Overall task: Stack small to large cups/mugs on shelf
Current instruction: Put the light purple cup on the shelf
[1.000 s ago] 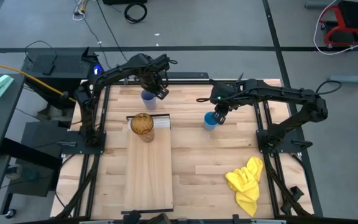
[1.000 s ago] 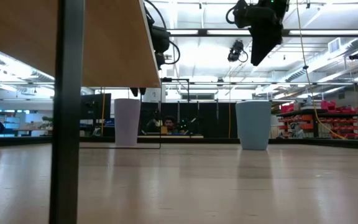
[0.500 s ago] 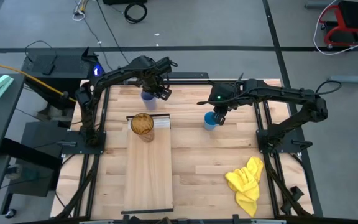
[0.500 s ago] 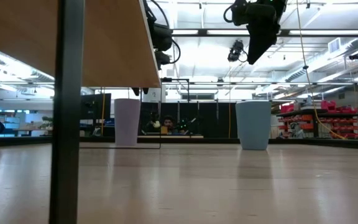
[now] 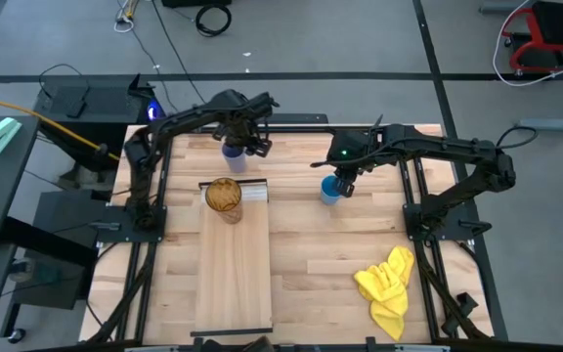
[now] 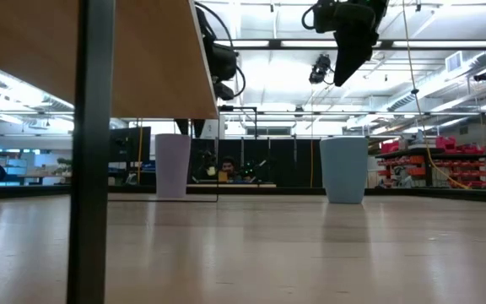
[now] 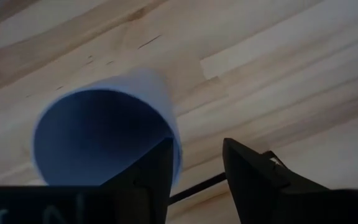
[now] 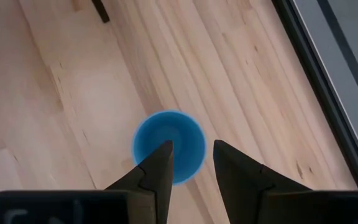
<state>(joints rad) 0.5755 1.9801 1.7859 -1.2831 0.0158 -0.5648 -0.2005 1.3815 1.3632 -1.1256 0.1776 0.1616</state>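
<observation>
The amber tumbler [image 5: 225,198] stands upright at the far end of the pale wood shelf [image 5: 234,274], beside its white strip [image 5: 253,194]. The lavender cup [image 5: 232,152] stands on the table beyond the shelf; it also shows in the left wrist view [image 7: 98,134] and the low view [image 6: 173,165]. My left gripper [image 5: 253,140] [image 7: 197,149] is open, just above the cup's right rim. The blue cup [image 5: 331,190] [image 8: 169,146] [image 6: 344,170] stands on the table right of the shelf. My right gripper [image 5: 345,178] [image 8: 192,149] is open, high above it.
A crumpled yellow cloth [image 5: 387,284] lies at the table's near right. In the low view the shelf is a raised board [image 6: 99,51] on a dark post [image 6: 91,169]. Black frame rails [image 5: 413,196] run along the table's sides. Bare table top [image 5: 321,264] lies between shelf and cloth.
My left gripper has come down a little above the lavender cup. The cups and the tumbler have stayed in place.
</observation>
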